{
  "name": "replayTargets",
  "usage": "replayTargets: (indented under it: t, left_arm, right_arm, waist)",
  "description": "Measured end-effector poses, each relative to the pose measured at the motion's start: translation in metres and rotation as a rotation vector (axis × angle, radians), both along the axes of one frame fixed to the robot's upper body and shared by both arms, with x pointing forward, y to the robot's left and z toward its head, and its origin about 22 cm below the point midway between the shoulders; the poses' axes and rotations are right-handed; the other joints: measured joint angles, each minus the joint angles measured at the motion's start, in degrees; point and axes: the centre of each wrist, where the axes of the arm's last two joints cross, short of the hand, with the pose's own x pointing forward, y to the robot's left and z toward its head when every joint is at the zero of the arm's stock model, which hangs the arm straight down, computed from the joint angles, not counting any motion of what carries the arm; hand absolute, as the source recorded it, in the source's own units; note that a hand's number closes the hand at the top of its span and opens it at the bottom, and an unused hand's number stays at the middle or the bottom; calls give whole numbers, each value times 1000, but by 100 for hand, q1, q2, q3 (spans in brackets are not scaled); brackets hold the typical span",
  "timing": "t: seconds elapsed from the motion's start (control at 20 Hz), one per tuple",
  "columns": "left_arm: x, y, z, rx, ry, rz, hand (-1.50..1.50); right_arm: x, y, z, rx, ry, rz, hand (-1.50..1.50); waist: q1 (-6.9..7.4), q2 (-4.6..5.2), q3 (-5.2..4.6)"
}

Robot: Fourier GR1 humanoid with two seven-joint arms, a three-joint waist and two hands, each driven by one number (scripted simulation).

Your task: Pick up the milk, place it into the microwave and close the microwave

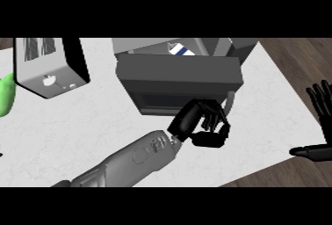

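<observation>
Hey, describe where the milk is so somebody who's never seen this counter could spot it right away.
Find the dark grey microwave at the middle back of the white counter, its door swung partly open. The milk sits inside, behind the door's top edge. It is the only blue-and-white striped thing there.

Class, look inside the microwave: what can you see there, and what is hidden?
Inside the microwave, a blue-and-white striped carton shows above the door. The door covers its lower part and the rest of the interior.

The big dark grey box-shaped microwave (178,83) stood at the back middle of the white worktop (77,123). The blue-and-white striped milk carton (182,49) sat behind its door. The silver metal toaster (48,66) stood to its left, with a bright green thing (5,94) further left.
</observation>
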Motion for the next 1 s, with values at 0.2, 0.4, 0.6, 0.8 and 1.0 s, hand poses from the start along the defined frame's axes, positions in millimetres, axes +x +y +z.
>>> replayTargets:
  t: [0.2,0.4,0.6,0.8,1.0]
  left_arm:
    - [15,-1,12,3,-16,47,150]
    - [28,-1,24,5,-28,86,150]
    - [42,-2,43,-23,-64,120,150]
    - [48,-11,57,-44,-82,126,150]
    - [55,-10,67,-53,-104,142,150]
  right_arm:
    - [9,5,12,13,-22,37,-150]
    - [19,10,24,23,-40,80,-150]
    - [27,13,37,31,-57,116,-150]
    - [35,18,49,30,-69,163,-150]
    - [41,27,58,36,-66,230,-150]
  waist:
    - [-154,55,14]
    - [-288,113,22]
    - [-404,144,26]
    - [-516,205,39]
    - [-588,246,50]
